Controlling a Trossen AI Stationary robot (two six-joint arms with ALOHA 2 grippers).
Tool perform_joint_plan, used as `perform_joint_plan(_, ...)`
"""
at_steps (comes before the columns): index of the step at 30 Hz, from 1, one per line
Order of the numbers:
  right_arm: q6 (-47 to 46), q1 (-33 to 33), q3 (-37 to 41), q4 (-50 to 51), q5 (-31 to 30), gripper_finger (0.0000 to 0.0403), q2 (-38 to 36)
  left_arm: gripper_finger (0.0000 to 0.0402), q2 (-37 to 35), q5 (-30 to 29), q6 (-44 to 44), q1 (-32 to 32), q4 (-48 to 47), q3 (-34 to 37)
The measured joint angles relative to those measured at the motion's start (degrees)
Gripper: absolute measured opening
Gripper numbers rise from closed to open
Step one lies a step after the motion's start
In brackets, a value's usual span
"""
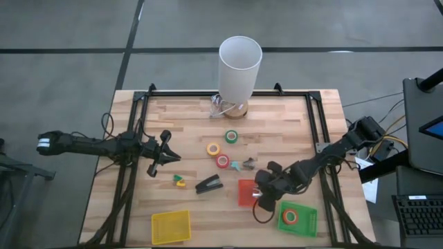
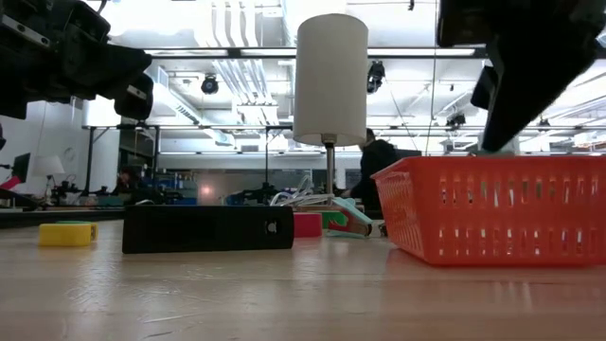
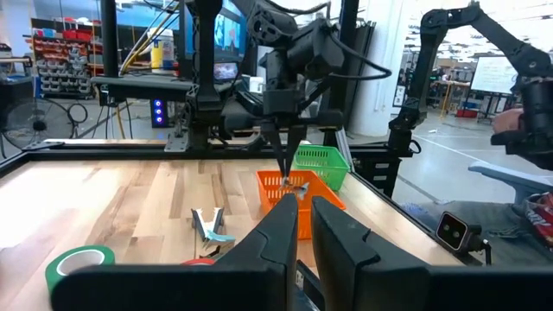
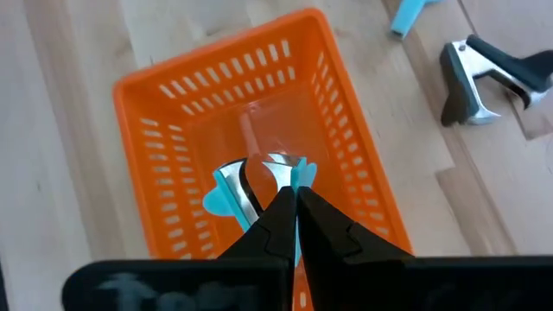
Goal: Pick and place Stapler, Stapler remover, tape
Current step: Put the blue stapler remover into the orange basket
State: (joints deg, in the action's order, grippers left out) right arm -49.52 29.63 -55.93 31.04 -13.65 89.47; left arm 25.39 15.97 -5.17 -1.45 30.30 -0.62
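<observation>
My right gripper (image 4: 296, 200) hangs over the orange basket (image 1: 246, 194) and is shut on a teal staple remover (image 4: 226, 195). The black stapler (image 1: 209, 185) lies flat on the table, left of that basket. A second teal remover (image 1: 234, 165) lies near the red tape roll (image 1: 222, 161). The yellow roll (image 1: 213, 149) and the green roll (image 1: 231, 136) lie farther back. Another red-orange roll (image 1: 290, 217) sits in the green basket (image 1: 307, 223). My left gripper (image 1: 173, 157) waits shut above the table's left part. My right gripper pinches the teal staple remover between its two fingers, coming from above and pointing down. The fingertips (image 4: 321, 216) sit on its middle, beside a teal wing (image 4: 304, 173). Its chrome claws (image 4: 238, 183) stick out to one side, over the basket's floor. Whether it touches that floor I cannot tell.
A white cylinder on a stand (image 1: 240, 62) is at the table's far edge. A yellow basket (image 1: 171, 226) sits at the near left. A small yellow and green piece (image 1: 180, 181) lies left of the stapler. Black rails (image 1: 129, 159) run along both table sides.
</observation>
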Motion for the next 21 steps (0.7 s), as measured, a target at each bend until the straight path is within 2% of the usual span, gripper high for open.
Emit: perform_joint_plan(21,-3.02,0.13,2.38,-3.59,1.55,0.0009,0.00,0.0039,0.00,0.00,0.00,-0.02,0.00,-0.02)
